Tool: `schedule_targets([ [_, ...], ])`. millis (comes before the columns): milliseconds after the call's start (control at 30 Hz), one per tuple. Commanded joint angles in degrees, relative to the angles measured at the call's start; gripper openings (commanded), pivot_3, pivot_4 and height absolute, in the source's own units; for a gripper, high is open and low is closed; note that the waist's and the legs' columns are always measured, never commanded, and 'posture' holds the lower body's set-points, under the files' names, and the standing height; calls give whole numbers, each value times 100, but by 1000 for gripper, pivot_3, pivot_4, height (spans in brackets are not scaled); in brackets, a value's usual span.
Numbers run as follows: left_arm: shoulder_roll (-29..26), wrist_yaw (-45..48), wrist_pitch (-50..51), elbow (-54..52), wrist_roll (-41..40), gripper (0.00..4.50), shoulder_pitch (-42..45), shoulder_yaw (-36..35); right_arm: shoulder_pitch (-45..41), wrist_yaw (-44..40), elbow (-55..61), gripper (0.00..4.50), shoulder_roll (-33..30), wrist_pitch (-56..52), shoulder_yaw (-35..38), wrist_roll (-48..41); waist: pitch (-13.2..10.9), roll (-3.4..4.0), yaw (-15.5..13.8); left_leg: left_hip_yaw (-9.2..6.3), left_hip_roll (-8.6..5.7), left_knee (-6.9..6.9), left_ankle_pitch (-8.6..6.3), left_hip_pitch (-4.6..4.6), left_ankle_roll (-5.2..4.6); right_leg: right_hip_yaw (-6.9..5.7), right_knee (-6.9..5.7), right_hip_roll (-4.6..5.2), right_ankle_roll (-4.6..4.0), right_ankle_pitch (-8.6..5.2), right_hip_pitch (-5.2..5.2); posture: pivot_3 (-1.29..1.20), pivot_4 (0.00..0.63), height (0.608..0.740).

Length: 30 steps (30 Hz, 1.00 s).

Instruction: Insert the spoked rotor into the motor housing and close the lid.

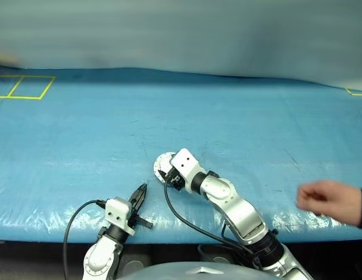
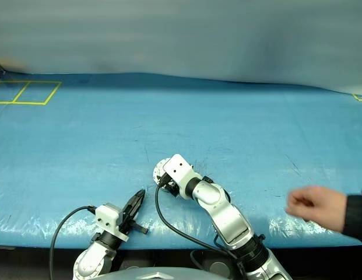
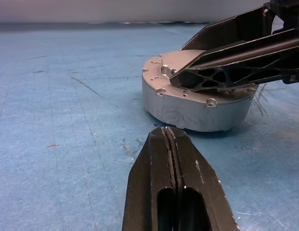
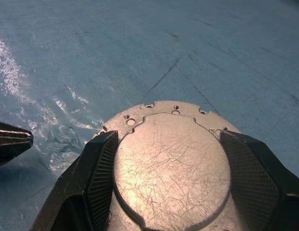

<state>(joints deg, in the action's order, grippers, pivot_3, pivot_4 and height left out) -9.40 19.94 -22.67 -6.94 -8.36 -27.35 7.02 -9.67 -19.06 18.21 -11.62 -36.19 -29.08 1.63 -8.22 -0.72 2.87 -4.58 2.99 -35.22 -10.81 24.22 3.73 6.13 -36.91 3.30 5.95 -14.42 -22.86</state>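
Near the front edge of the blue counter (image 1: 81,134), the motor housing (image 3: 197,103) sits with its lid (image 4: 171,166) closed. The right gripper (image 4: 171,159) straddles it, fingers (image 4: 98,168) spread around the lid. The left gripper (image 3: 173,144), fingers pressed together and empty, points at the housing from just beside it; a person's hand (image 1: 329,201) hovers by the front right edge.

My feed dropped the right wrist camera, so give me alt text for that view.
The right claw straddles the closed lid, a scratched silver disc with small holes around its rim, one black finger at each side. It rests on the blue table cover, and the left claw's dark tip pokes in at the edge.
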Motion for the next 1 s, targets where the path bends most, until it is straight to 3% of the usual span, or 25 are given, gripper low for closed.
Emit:
schedule_targets([
  [33, -50, -485, 1102, -908, -364, 0, 294, -477, 159, 116, -325, 3042, -102, -222, 125, 164, 0, 0, -14, 0, 0, 0, 0, 0, 0, -1, 0, 0, 0, 0, 0, 0, 150, 740],
  [133, -181, -815, 2571, -1496, -920, 0, 630, -859, 139, 118, -354, 3042, -85, -214, 127, 170, 0, 0, -24, -1, 0, 0, 1, -1, -1, -2, -3, -1, 0, 0, 0, 0, 150, 740],
  [267, -503, -899, 4678, -2051, -2654, 0, 1156, -1304, 136, 142, -377, 3042, -34, -211, 165, 151, 0, -4, -22, -1, -1, 1, 8, -14, -13, -2, -1, -1, 0, 0, 13, 0, 150, 740],
  [500, -691, -869, 6150, -2330, -3997, 0, 1759, -1421, 136, 184, -413, 3042, 34, -211, 185, 160, -4, -10, -4, -2, 0, 4, 9, -36, -14, -3, -1, -3, 0, 0, 32, 0, 150, 740],
  [733, -625, -803, 6515, -2031, -4188, 0, 2163, -1297, 118, 199, -433, 3042, 59, -202, 175, 171, -4, -13, 6, -1, -1, 4, 8, -38, -12, -2, 2, -3, 0, 0, 33, 0, 150, 740],
  [1000, -553, -879, 6826, -1460, -3829, 0, 2585, -887, 86, 206, -448, 3042, 80, -203, 178, 179, -6, -16, 21, -1, -1, 5, 4, -38, -6, -2, 5, -3, 0, 0, 32, 0, 150, 740],
])
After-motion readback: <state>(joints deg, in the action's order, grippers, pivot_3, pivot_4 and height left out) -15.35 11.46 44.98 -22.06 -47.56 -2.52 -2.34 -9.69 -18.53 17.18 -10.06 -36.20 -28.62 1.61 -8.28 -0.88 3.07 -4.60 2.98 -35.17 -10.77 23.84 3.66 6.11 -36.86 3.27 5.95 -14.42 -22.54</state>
